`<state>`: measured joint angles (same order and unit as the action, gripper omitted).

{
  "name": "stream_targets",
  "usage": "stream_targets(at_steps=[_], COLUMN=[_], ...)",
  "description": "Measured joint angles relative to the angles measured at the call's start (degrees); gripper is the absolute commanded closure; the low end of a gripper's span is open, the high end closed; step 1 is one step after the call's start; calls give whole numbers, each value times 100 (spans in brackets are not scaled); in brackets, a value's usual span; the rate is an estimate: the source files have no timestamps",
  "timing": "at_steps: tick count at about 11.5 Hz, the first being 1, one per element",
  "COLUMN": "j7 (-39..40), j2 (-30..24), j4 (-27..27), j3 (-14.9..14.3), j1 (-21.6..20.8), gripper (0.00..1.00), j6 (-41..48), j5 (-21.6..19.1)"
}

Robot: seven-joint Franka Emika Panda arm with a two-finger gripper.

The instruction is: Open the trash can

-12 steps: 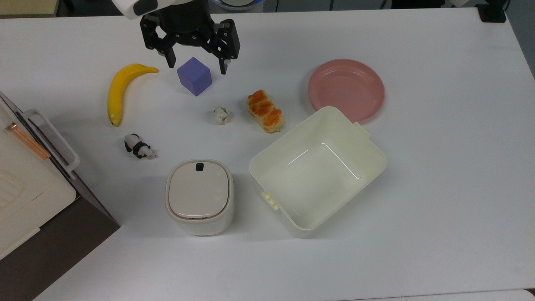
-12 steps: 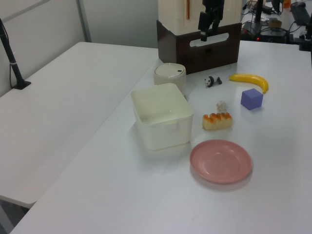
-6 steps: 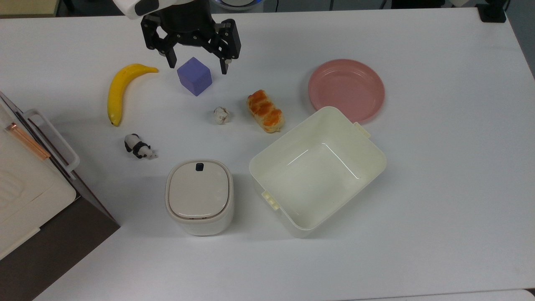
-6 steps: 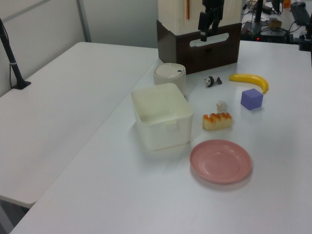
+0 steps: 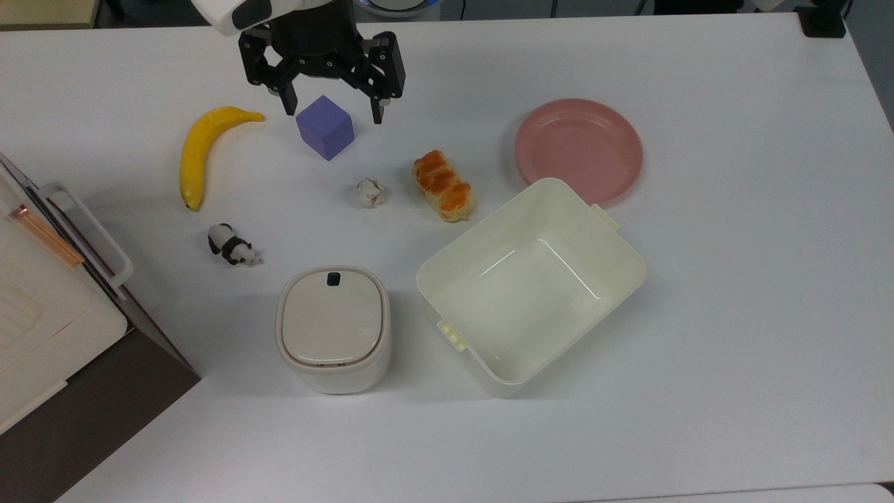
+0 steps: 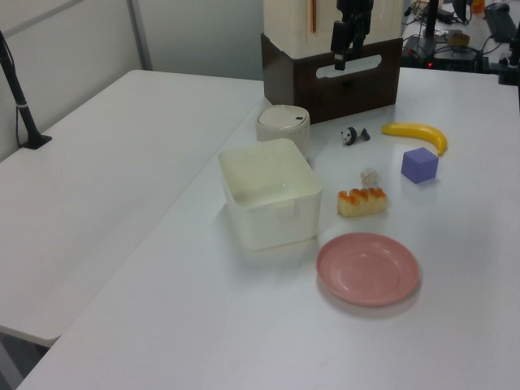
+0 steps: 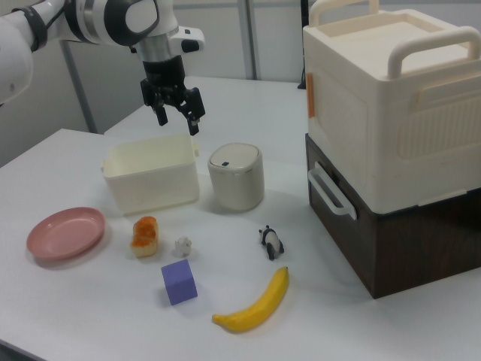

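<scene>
Trash can upright on the white counter, beige lid down flat, small dark button at the rim edge toward the top view's top. Just beside it on the top view's right, not touching: open cream tub, set at an angle. Toy panda near the can's upper left corner in the top view. Farther up: crumpled white scrap, bread roll, purple cube, banana. Pink plate beyond the tub's far corner. Stacked cream-and-brown box with handle at the top view's left edge.

Gripper hangs above the counter, well apart from the can, over the cube's far side in the top view. Jaws apart, holding nothing. In the right view the gripper sits high over the tub's back edge.
</scene>
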<state>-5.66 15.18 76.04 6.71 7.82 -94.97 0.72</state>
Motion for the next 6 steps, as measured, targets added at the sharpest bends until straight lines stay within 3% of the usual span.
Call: stream_targets(at_steps=[1,2,3,5,6], j7=[9,27,48,51,64], j2=[6,13,24,50,94], j4=[0,0,0,1,2], j3=[1,1,1,2,6], j1=[-5,-15,-42,-86,-143], gripper=[15,33,62,100,100], j6=[1,1,1,1,-21], j5=[34,80,111,149,277])
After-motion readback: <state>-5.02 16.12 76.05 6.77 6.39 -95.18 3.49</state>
